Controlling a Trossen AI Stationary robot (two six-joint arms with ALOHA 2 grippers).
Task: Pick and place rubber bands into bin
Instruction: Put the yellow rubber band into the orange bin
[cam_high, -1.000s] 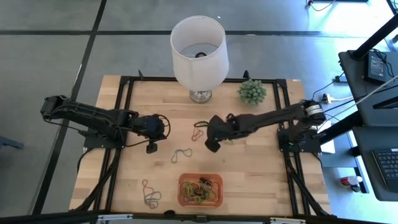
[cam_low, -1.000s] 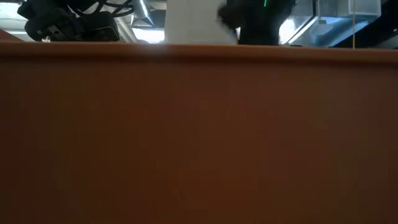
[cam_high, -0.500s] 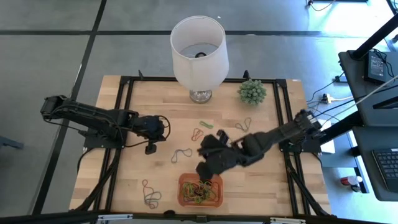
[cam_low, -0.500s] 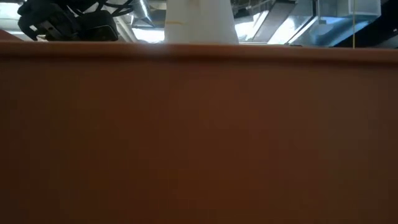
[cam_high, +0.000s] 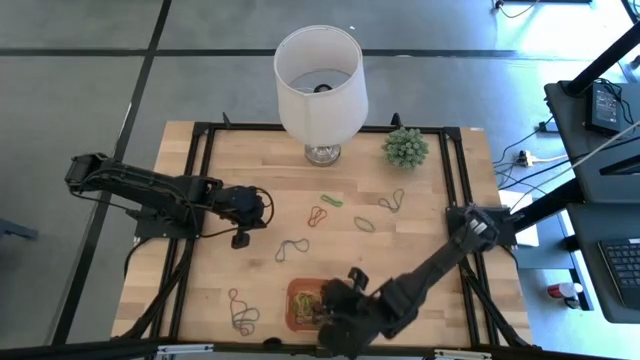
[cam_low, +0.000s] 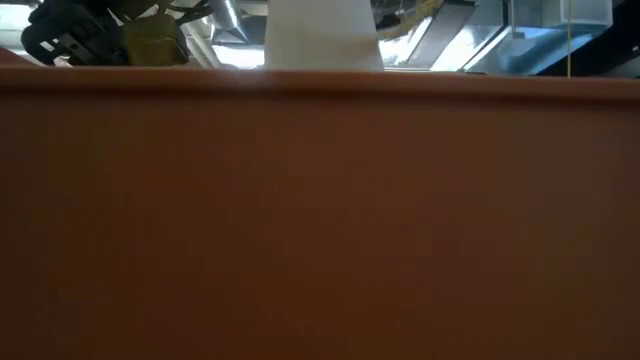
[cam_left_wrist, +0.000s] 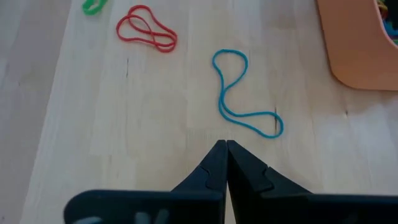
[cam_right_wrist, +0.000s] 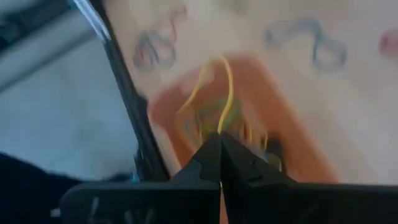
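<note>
The right gripper (cam_right_wrist: 221, 146) has its fingers pressed together on a yellow rubber band (cam_right_wrist: 214, 93), which hangs from the tips directly above the orange bin (cam_right_wrist: 292, 137) at the centre of its wrist view. In the high view that gripper (cam_high: 335, 320) sits at the lower middle of the frame, over the bin (cam_high: 297, 300). This looks like the drop step: the fingers need to part so the band falls among those already inside.

The left gripper (cam_left_wrist: 224, 155), fingers pressed together and empty, waits just short of a blue rubber band (cam_left_wrist: 239, 93), with a red rubber band (cam_left_wrist: 146, 28) at upper left.
</note>
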